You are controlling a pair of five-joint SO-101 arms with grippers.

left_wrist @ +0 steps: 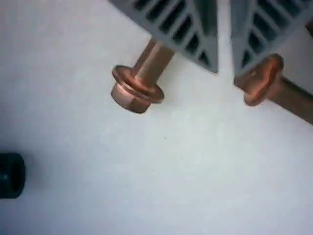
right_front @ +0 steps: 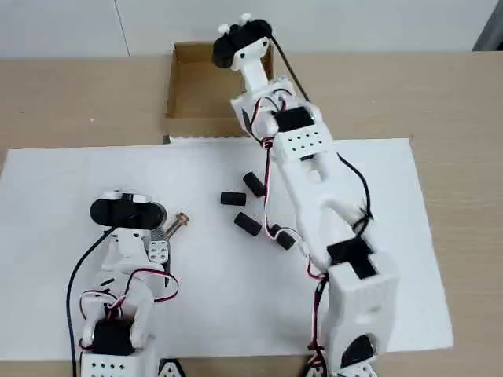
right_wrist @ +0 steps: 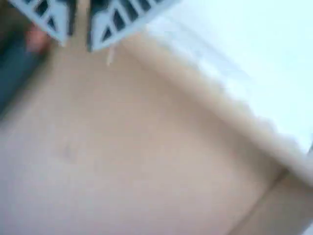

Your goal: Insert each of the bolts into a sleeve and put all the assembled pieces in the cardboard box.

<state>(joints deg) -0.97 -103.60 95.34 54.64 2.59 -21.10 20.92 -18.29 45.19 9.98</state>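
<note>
Lying over the tabletop, a white sheet is carrying nearly all the work that is waiting. The cardboard box is sitting at the sheet's far edge. The right hand is hanging over the box floor, clenched close with nothing between its fingers. A blurred dark shape with an orange spot is lying just beside that hand in the box, possibly one finished piece, though I cannot tell. Four black sleeves are lying loose in the middle of the sheet, apparently without bolts in them. The left hand is hovering low over the sheet's left part, likewise clenched on nothing. One bolt and a second bolt are lying bare under its fingertips. By my judgement, at most one piece is counting as done, and the inserting and boxing of the rest are waiting.
</note>
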